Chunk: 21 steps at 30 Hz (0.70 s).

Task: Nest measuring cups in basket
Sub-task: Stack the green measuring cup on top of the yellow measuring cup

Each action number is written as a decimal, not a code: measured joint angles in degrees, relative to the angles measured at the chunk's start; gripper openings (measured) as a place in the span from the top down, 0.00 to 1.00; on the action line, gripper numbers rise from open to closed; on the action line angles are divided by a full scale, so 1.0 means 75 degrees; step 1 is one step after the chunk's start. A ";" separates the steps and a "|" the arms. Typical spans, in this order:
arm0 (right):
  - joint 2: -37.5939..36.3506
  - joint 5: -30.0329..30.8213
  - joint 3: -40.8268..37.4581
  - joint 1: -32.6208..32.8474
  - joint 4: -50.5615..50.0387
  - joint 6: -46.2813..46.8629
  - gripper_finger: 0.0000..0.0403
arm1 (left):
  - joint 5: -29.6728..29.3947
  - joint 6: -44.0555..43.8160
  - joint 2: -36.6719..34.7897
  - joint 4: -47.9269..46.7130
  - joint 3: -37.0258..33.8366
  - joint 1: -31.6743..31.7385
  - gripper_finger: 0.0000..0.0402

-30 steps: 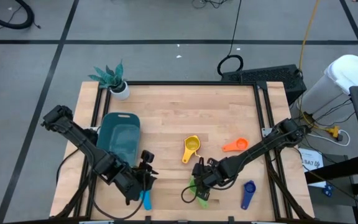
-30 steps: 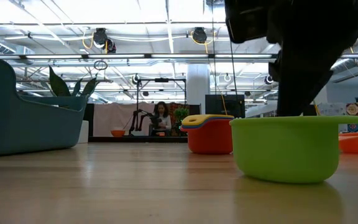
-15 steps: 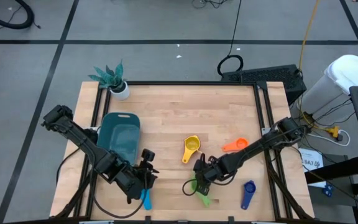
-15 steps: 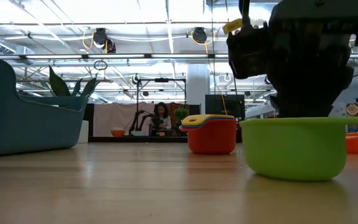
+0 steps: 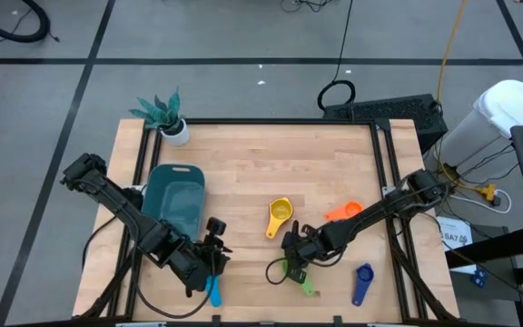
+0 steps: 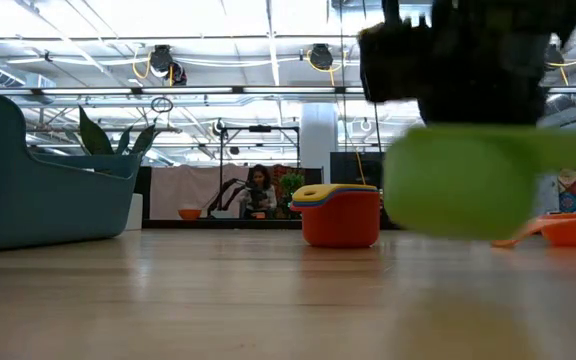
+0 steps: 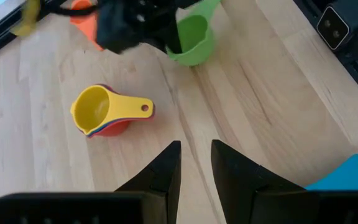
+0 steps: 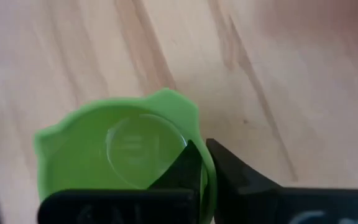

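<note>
The green measuring cup hangs just above the table near its front middle, with my right gripper shut on it; the cup is blurred in the low view. A yellow cup nested in a red one stands on its base, an orange cup to its right, and a dark blue cup near the front right. The teal basket stands at the left. My left gripper hovers near the front left, narrowly open and empty, beside a light blue cup. My right gripper pinches the green cup's rim, one finger inside the bowl and one outside the wall. The fingers slant down from above and from the table's right. The cup's base is clear of the table, its handle pointing toward the near edge.
A small white pot with a teal plant stands at the far left corner. Bare wood lies across the table's far half and between the basket and the yellow cup. Black rails run along the table's sides.
My right gripper has come down over the green cup and shut on its rim. The cup first slid a little along the table, then rose off it.
</note>
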 joint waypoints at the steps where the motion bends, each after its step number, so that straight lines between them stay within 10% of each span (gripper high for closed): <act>1: -0.0124 0.0191 0.0000 -0.0005 -0.0011 -0.0011 1.00 | 0.0002 0.0001 0.0000 -0.0005 0.0000 0.0000 0.77; 9: -0.1487 0.1803 0.0021 -0.0457 -0.0030 -0.0396 1.00 | 0.0002 0.0142 -0.0003 -0.0071 0.0003 0.0224 0.77; 21: -0.1449 0.1395 0.0529 -0.2106 -0.0930 -0.1754 1.00 | 0.0003 0.0452 -0.0003 -0.0076 0.0003 0.0507 0.77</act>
